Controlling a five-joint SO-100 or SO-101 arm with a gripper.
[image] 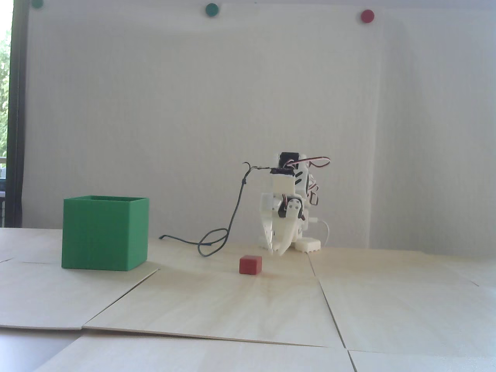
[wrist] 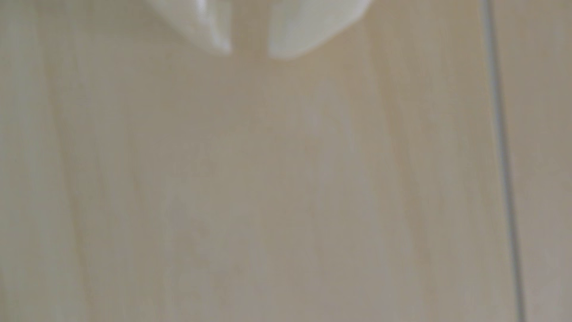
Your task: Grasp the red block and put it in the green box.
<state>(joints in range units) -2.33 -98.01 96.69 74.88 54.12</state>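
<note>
The white end effector hangs narrowly parted, empty, above the tabletop. The red block rests just beside it, well apart from the green box.

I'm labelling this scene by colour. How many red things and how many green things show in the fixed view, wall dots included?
Red: 2, the red block and a red wall dot.
Green: 3, the green box and two green wall dots.
Total: 5.
</note>
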